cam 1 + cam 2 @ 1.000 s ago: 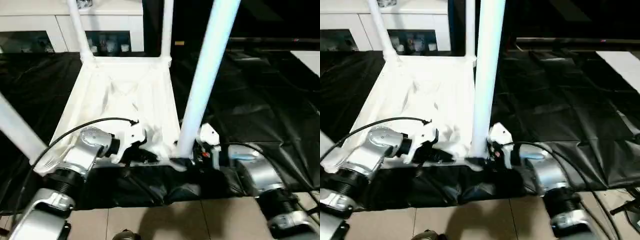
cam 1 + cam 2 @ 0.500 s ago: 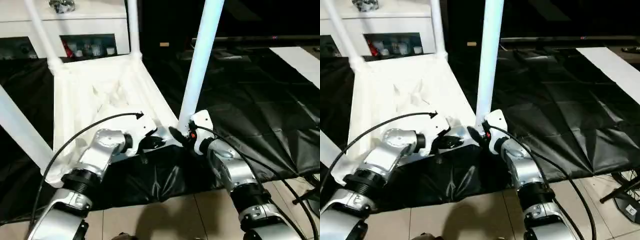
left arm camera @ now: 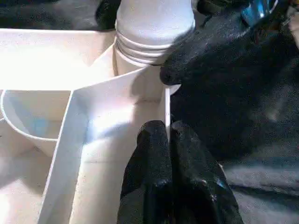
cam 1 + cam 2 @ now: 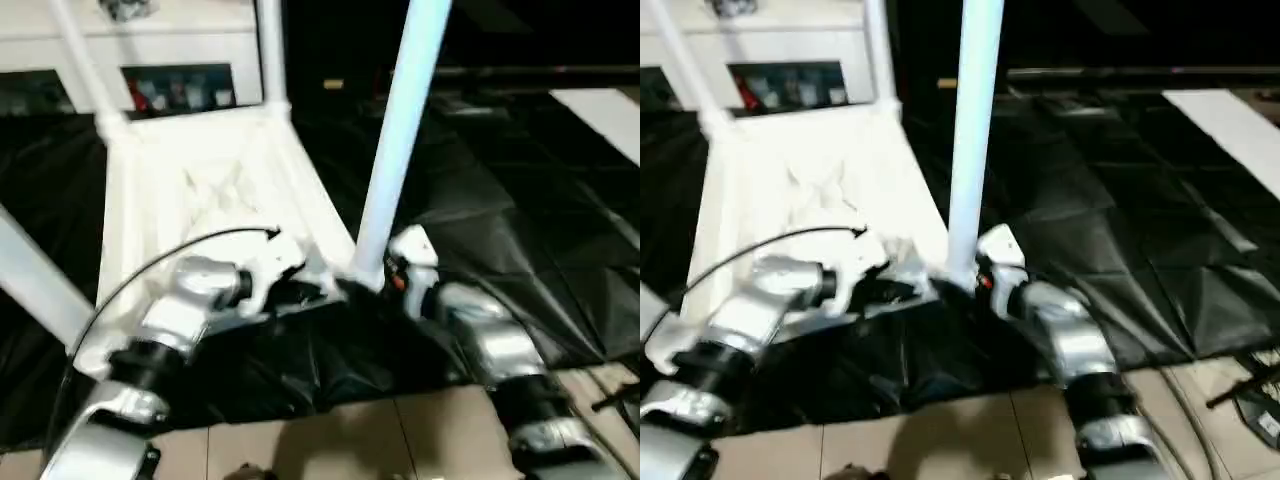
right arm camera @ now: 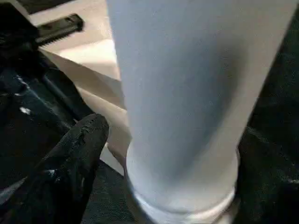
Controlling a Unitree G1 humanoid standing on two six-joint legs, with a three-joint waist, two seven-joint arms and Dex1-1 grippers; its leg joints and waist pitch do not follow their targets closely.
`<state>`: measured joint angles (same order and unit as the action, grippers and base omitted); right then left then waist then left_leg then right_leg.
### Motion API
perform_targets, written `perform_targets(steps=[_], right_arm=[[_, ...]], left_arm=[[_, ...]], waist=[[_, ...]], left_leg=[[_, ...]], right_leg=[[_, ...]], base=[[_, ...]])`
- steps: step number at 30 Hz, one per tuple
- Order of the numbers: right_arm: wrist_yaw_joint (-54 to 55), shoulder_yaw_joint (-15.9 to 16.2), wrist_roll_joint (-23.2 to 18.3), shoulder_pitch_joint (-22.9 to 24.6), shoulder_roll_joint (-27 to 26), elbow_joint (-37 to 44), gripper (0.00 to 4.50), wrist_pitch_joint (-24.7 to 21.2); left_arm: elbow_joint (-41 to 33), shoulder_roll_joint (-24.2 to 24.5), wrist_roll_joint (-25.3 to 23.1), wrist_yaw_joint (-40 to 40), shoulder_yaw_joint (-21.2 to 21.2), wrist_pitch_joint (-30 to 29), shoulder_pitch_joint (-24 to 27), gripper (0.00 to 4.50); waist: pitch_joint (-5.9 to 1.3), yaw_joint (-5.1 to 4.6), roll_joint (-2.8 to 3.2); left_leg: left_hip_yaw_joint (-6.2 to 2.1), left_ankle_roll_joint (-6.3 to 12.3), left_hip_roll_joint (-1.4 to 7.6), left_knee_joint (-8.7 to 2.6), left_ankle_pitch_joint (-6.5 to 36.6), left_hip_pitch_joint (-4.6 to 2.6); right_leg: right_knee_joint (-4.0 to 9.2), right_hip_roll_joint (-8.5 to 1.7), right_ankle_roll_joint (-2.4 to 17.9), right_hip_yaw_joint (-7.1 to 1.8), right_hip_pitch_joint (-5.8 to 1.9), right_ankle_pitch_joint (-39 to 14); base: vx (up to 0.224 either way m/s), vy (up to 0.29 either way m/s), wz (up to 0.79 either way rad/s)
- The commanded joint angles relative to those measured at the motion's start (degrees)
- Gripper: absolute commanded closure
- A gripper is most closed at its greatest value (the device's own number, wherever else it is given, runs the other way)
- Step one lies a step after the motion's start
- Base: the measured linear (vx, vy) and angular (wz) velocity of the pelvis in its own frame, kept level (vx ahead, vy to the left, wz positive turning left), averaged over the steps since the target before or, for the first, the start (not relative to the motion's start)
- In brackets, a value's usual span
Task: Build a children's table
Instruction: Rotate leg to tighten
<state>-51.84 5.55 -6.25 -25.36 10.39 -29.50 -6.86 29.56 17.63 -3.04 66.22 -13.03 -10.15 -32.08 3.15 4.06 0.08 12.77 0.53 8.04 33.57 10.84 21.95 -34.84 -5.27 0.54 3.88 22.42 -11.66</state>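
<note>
The children's table lies upside down on a black sheet, its white rimmed top (image 4: 200,190) facing up. Legs stand in its corner sockets: two at the far corners (image 4: 270,50) (image 4: 80,60), one at the near left (image 4: 30,280) and one at the near right (image 4: 395,150). My left gripper (image 3: 167,133) is shut on the thin near rim of the top, just beside the near right socket. At the foot of that near right leg (image 5: 182,93) is my right gripper (image 4: 385,285), open. One black finger (image 5: 79,154) stands a little off the leg; the other finger is hidden behind it.
A black sheet (image 4: 520,220) covers the work table under and around the children's table. A white cabinet with glass doors (image 4: 170,60) stands behind it. Tiled floor (image 4: 350,440) shows at the near edge, a white sheet (image 4: 610,110) at the far right, and a black stand foot (image 4: 1250,390) at the right.
The right gripper's fingers have spread away from the near right leg. The left gripper keeps its hold on the rim. The camera has shifted and tilted.
</note>
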Motion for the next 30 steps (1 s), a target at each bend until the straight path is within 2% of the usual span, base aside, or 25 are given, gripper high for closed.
perform_targets(steps=[1,4,5,7,8,10,13,14,16,17,21,24,25,26,27,30], right_arm=[[-8.88,8.10,-1.63,1.08,-1.58,1.96,0.43,-1.29],[-11.77,8.51,-2.11,1.30,-0.02,2.97,0.43,-1.73],[-12.92,8.69,-2.28,1.38,0.61,3.36,0.67,-1.95],[-15.03,9.03,-2.34,1.61,1.75,4.10,0.75,-2.41],[-17.04,9.40,-2.39,1.92,2.82,4.93,0.75,-2.99],[-18.78,9.95,-2.35,2.27,3.86,5.72,0.93,-3.41],[-20.38,10.53,-2.43,2.70,4.82,6.56,1.14,-3.87],[-21.57,11.09,-2.45,3.07,5.60,7.20,1.32,-4.26],[-22.52,11.59,-2.45,3.34,6.25,7.65,1.32,-4.53],[-23.19,11.84,-2.44,3.52,6.64,7.99,1.53,-4.80],[-22.78,11.61,-2.06,3.69,6.29,7.93,1.74,-4.64],[-17.88,10.39,-1.09,3.24,4.20,6.09,1.78,-3.82],[-13.04,9.33,0.08,2.48,2.59,3.90,1.78,-2.91],[-11.88,9.08,0.36,2.30,2.22,3.37,1.79,-2.70],[-9.74,8.63,0.89,1.96,1.53,2.39,1.80,-2.29],[5.29,4.80,3.01,-0.98,-3.62,-4.96,1.80,-0.80]], left_arm=[[-1.70,-1.93,2.53,2.01,-2.97,1.75,-1.24,4.50],[-1.60,-0.94,2.61,4.01,-3.17,1.70,-1.32,4.50],[-1.60,-0.57,2.72,4.85,-3.23,1.64,-1.35,4.50],[-1.77,0.11,2.99,6.26,-3.22,1.38,-1.32,4.50],[-2.07,0.73,3.39,7.87,-3.18,1.15,-1.20,4.50],[-2.31,1.26,3.60,8.96,-3.20,0.93,-1.05,4.50],[-2.49,1.65,3.88,9.95,-3.18,0.71,-0.88,4.50],[-2.68,1.99,4.05,10.69,-3.21,0.57,-0.69,4.50],[-2.77,2.27,4.26,11.28,-3.29,0.47,-0.57,4.50],[-2.82,2.53,4.53,11.93,-3.41,0.30,-0.50,4.50],[-2.65,2.70,4.49,11.76,-3.26,0.49,-0.42,4.50],[-1.53,1.35,3.70,7.72,-2.44,1.54,-0.92,4.50],[-0.87,0.34,3.45,5.23,-1.90,1.49,-1.31,4.50],[-0.72,0.11,3.41,4.66,-1.78,1.46,-1.40,4.50],[-0.45,-0.32,3.32,3.61,-1.55,1.40,-1.57,4.50],[0.65,-3.22,1.50,-4.21,-0.94,0.89,-2.74,4.50]], waist=[[-3.68,0.46,0.09],[-3.48,1.24,0.22],[-3.41,1.53,0.13],[-3.28,1.67,0.24],[-3.24,1.70,0.27],[-3.18,1.84,0.26],[-3.35,2.00,0.19],[-3.39,2.17,0.19],[-3.47,2.33,0.12],[-3.48,2.41,0.14],[-3.42,2.38,0.16],[-3.29,2.26,0.19],[-3.24,2.19,0.09],[-3.14,1.94,0.14],[-3.10,1.78,0.09],[-2.75,0.71,0.13]], left_leg=[[-2.99,3.08,6.19,-3.97,8.94,-1.41],[-2.92,2.46,6.38,-4.14,10.91,-1.57],[-2.93,1.61,6.41,-4.20,12.46,-1.83],[-3.01,0.66,6.47,-4.43,13.83,-1.76],[-3.02,-0.24,6.55,-4.53,15.07,-2.05],[-3.03,-0.97,6.49,-4.61,16.20,-2.15],[-3.11,-1.14,6.53,-4.64,15.02,-1.99],[-3.05,-0.88,6.48,-4.56,14.41,-1.96],[-2.99,-0.39,6.44,-4.44,13.10,-1.90],[-2.97,-0.02,6.40,-4.38,12.54,-1.80],[-3.09,-0.28,6.42,-4.41,13.54,-1.75],[-3.19,-1.18,6.45,-4.57,14.91,-1.86],[-3.22,-1.38,6.46,-4.63,15.47,-1.88],[-3.30,-2.20,6.38,-4.63,17.02,-2.06],[-3.44,-2.67,6.34,-4.65,17.63,-2.03],[-4.15,-4.82,6.24,-4.95,21.84,-2.16]], right_leg=[[3.30,-5.18,16.54,-3.33,-2.17,-1.17],[3.56,-5.14,16.14,-3.31,-1.91,-4.86],[3.80,-5.20,15.84,-3.36,-1.79,-6.98],[3.88,-5.15,15.35,-3.36,-1.83,-9.15],[4.05,-5.22,15.16,-3.46,-1.52,-10.36],[4.21,-5.23,14.71,-3.53,-1.51,-11.72],[3.93,-5.27,14.66,-3.50,-1.65,-9.93],[3.81,-5.27,14.76,-3.49,-1.73,-9.01],[3.64,-5.25,15.11,-3.46,-1.78,-7.14],[3.60,-5.29,15.24,-3.44,-1.82,-6.71],[3.79,-5.44,15.23,-3.44,-1.84,-8.53],[4.04,-5.43,14.79,-3.50,-1.68,-10.70],[4.12,-5.45,14.68,-3.54,-1.64,-11.39],[4.39,-5.66,14.55,-3.65,-1.34,-13.30],[4.52,-5.79,14.33,-3.66,-1.37,-14.62],[5.28,-5.94,12.11,-3.63,-1.12,-22.29]], base=[[0.000,0.000,0.00],[0.000,0.000,0.00],[0.000,0.000,0.00],[0.000,0.000,0.00],[0.000,0.000,0.00],[0.000,0.000,0.00],[0.000,0.000,0.00],[0.000,0.000,0.00],[0.000,0.000,0.00],[0.000,0.000,0.00],[0.000,0.000,0.00],[0.000,0.000,0.00],[0.000,0.000,0.00],[0.000,0.000,0.00],[0.000,0.000,0.00],[0.000,0.000,0.00]])
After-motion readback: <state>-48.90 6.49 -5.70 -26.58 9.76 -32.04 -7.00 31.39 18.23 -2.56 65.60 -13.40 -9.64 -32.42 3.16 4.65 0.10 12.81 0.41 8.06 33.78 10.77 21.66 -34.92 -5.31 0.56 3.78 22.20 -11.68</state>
